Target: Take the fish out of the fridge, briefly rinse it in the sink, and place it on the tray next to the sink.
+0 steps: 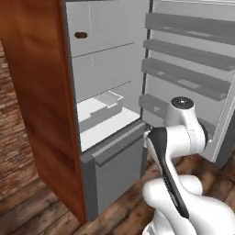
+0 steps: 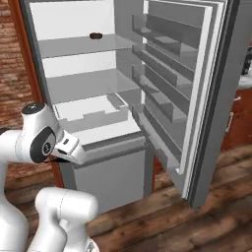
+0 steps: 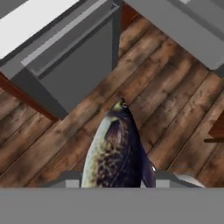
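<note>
**Fish out of the fridge, rinse and tray still to come**

Fish first: a slim, dark-speckled fish with a pale belly (image 3: 116, 153) is seen in the hand view, head pointing away from the camera, rising from between the gripper's finger mounts. It appears to be clamped in the two-finger gripper (image 3: 117, 181), though the fingertips themselves are hidden behind the body, so the grasp is judged rather than seen. Below it, brown wooden floor planks (image 3: 175, 109) are passed over, with the grey lower drawer front of the fridge at the upper left.

In the base views the tall grey steel fridge (image 1: 110, 151) stands with its door (image 2: 216, 98) swung wide, white walls and grey shelves exposed. One small dark oval object (image 1: 81, 35) is left on the upper shelf; what it is cannot be told.

By the look of it, the first step is done: the fish is out. Rinsing and placing on the tray are judged still ahead.

Count: one fish held, one dark item on the shelf, one fridge, one open door, one white arm (image 1: 183, 133).
</note>
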Robot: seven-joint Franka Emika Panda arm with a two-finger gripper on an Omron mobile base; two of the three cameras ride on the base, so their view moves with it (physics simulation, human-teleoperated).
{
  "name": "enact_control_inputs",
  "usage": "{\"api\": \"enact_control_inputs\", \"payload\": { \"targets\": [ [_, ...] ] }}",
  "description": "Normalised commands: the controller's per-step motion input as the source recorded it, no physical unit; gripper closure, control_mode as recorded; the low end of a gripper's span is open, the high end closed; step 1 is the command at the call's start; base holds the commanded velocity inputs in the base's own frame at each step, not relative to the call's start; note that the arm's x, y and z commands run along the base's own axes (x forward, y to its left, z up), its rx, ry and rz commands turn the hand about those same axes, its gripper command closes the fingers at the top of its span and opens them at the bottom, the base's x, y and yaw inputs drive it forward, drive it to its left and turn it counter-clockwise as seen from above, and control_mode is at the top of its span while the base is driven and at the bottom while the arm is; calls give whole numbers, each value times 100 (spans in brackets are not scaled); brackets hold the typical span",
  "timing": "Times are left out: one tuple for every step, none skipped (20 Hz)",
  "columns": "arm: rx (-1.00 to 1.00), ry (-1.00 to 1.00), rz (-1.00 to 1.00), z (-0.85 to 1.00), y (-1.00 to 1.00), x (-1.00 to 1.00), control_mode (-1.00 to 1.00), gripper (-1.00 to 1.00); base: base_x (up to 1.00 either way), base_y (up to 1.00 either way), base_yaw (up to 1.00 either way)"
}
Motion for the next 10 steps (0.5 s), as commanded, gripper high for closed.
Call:
{"api": "enact_control_inputs", "payload": {
  "targets": [
    [0,0,0,0,0,0,100,100,-66,29,-89],
    [0,0,0,0,0,0,100,100,-59,24,-92],
    [0,0,0,0,0,0,100,100,-49,18,-95],
    [0,0,0,0,0,0,100,100,-44,14,-97],
    [0,0,0,0,0,0,100,100,-43,12,-97],
    [0,0,0,0,0,0,100,100,-43,11,-97],
    [0,0,0,0,0,0,100,100,-40,7,-97],
    [0,0,0,0,0,0,100,100,-34,2,-99],
    [0,0,0,0,0,0,100,100,-29,0,-99],
    [0,0,0,0,0,0,100,100,-17,0,-100]
  ]
}}
